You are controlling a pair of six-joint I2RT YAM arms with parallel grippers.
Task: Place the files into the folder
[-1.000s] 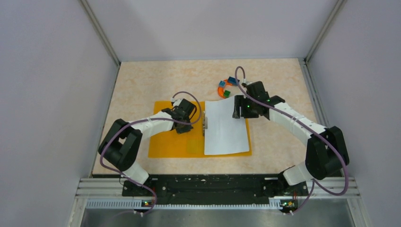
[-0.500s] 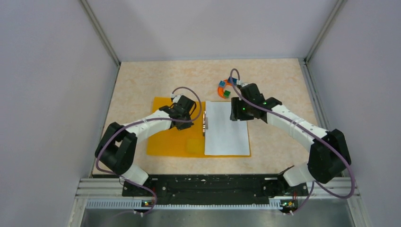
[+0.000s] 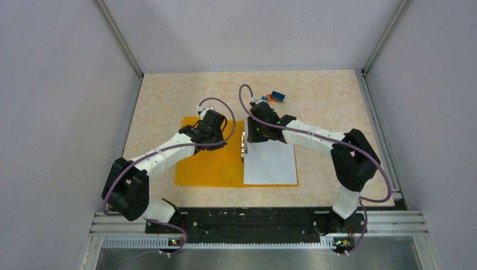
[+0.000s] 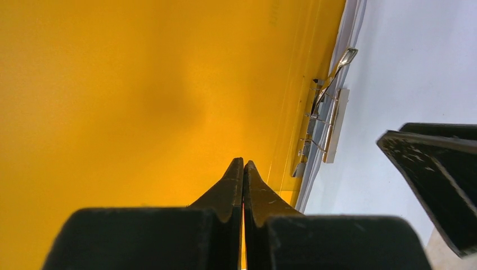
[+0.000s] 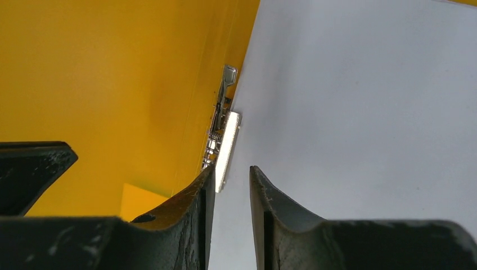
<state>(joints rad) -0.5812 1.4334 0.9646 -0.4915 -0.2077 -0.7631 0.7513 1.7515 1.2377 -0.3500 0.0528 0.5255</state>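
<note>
You have the folder [image 3: 205, 169] lying open and flat in the middle of the top view, slightly left of centre. The files [image 3: 270, 163] sit as a white stack on its right half, their lower and right edges just inside the orange border. The metal clip [image 4: 326, 112] runs along the fold between the bare orange half and the sheets, right at the sheets' left edge, with its thin lever pointing toward the top of the frame in both wrist views.

Your left gripper [image 4: 243, 164] is over the upper part of the bare orange half, just left of the clip. Its fingers are pressed together with nothing between them, the tips raised clear of the orange surface.

Your right gripper [image 5: 232, 169] is at the upper left corner of the sheets, right beside the clip. Its fingers stand a narrow gap apart with only white paper showing through, and the left fingertip is close against the clip's pale bar.

Beyond the folder, toward the upper centre of the top view, a few small coloured blocks [image 3: 274, 97] lie on the beige table [image 3: 185, 95], just beyond the right gripper and well apart from the left.
</note>
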